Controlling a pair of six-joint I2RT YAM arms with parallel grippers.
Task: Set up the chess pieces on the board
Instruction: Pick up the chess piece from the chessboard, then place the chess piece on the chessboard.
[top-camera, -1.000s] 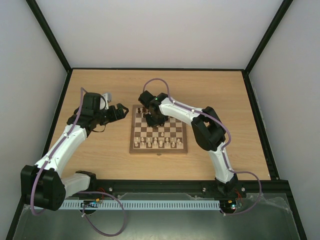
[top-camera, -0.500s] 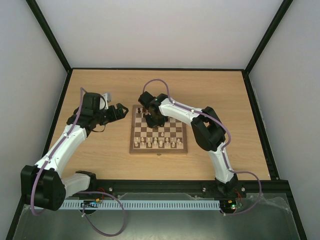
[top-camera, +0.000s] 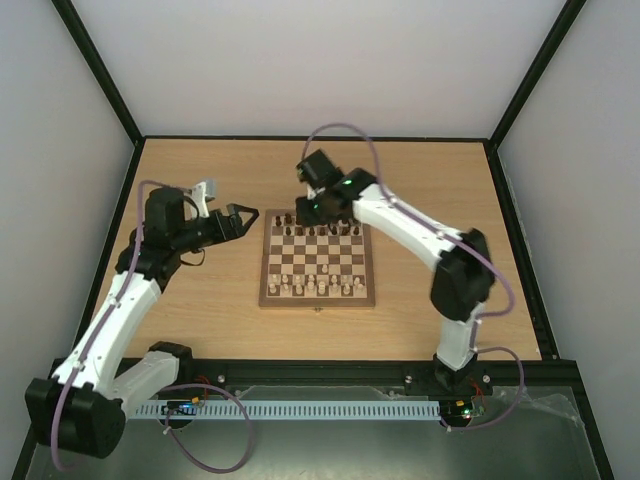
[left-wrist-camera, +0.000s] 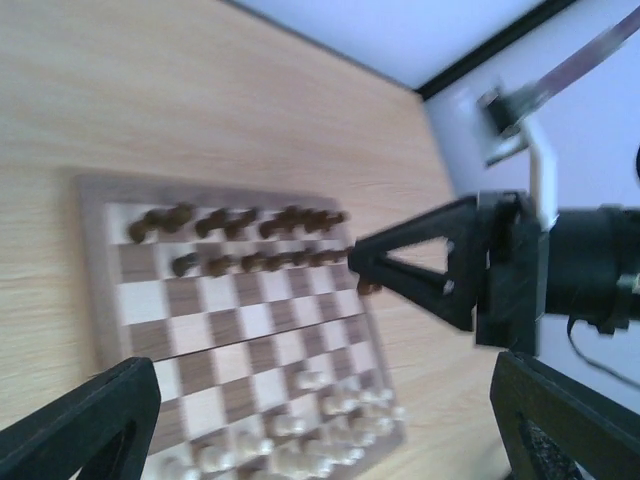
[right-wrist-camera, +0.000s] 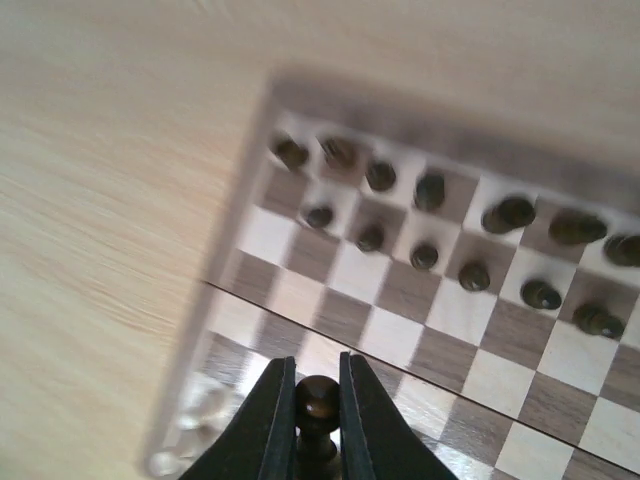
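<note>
Lifted from the middle of the board (top-camera: 265, 272), your right gripper (right-wrist-camera: 316, 378) clenches one dark pawn (right-wrist-camera: 318, 402) above its far edge, where most dark chess pieces (top-camera: 322, 231) already stand; left gripper (top-camera: 247, 220) hangs released.

overhead view of whole table (top-camera: 430, 180), both wrist views nearer, sharing the board (top-camera: 317, 263)
</note>
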